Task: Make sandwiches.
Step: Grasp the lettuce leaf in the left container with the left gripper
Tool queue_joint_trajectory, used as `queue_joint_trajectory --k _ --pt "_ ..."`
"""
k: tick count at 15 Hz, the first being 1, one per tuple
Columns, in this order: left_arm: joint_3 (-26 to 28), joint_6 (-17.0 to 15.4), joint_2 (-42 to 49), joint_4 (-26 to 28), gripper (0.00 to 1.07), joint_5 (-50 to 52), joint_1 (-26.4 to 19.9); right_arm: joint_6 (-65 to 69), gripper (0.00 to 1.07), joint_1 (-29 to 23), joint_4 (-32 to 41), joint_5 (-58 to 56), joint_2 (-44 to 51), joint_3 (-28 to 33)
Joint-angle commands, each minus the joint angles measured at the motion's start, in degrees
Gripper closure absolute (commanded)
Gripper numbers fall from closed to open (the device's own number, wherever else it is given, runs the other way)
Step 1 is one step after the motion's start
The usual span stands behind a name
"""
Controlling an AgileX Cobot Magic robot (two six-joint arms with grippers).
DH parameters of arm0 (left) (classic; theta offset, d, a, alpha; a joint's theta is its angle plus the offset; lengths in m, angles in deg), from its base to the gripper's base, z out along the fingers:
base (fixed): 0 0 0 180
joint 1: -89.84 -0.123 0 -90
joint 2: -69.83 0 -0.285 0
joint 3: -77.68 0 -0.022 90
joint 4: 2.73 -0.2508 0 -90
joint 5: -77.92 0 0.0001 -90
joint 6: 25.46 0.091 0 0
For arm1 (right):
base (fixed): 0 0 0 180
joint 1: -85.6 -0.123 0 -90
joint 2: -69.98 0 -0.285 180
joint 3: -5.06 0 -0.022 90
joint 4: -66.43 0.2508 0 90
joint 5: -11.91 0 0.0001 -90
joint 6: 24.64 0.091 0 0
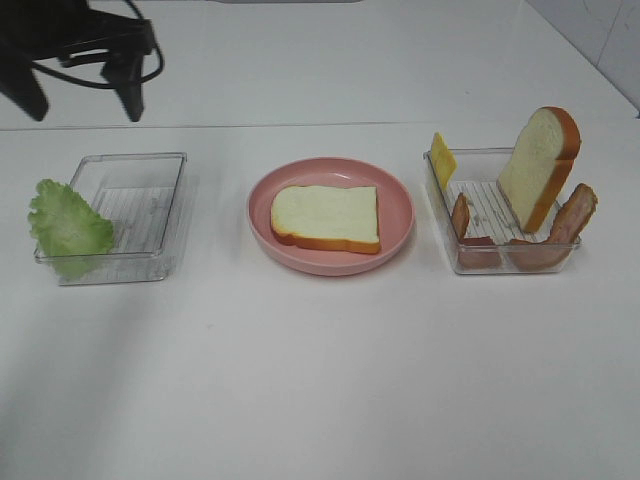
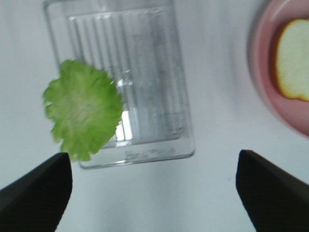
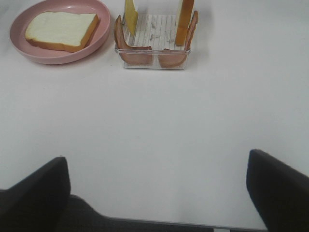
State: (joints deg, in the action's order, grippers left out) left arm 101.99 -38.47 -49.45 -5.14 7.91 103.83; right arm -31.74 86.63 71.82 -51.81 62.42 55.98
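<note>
Lettuce (image 1: 68, 225) over tray (image 1: 135, 158) rim, pink plate (image 1: 396, 195) nearby

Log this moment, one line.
plate: bread slice | lettuce: on tray rim | left gripper: open | right gripper: open

Lab bench, plain white table (image 1: 320, 400), toy bread slice (image 1: 325, 217)

Left arm (image 1: 110, 42) is cropped at upper left. Pink plate (image 2: 260, 82) and bread slice (image 2: 294, 58) are blurred and clipped in left wrist view.
</note>
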Motion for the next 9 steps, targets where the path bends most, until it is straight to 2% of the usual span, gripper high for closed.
queue_joint_trajectory --k 1,2,5,7,9 --pt "-3.6 1.5 1.5 -1.1 0.21 -5.3 -3.4 -0.2 0.11 0.3 0.1 0.3 0.0 0.3" --pt "-3.6 2.6 1.0 -1.8 0.21 -5.3 -4.5 -0.2 0.11 0.3 0.1 0.3 0.0 0.3" --pt "-3.6 2.9 -1.3 -2.6 0.21 -5.3 -5.0 -0.2 0.11 0.3 0.1 0.3 0.0 0.3" --pt "-3.5 5.0 -4.4 -3.7 0.22 -5.3 -5.0 -0.2 0.11 0.3 0.1 0.3 0.0 0.3" --pt "-3.3 5.3 -6.0 -4.0 0.22 -5.3 -5.8 -0.2 0.11 0.3 0.1 0.3 0.0 0.3"
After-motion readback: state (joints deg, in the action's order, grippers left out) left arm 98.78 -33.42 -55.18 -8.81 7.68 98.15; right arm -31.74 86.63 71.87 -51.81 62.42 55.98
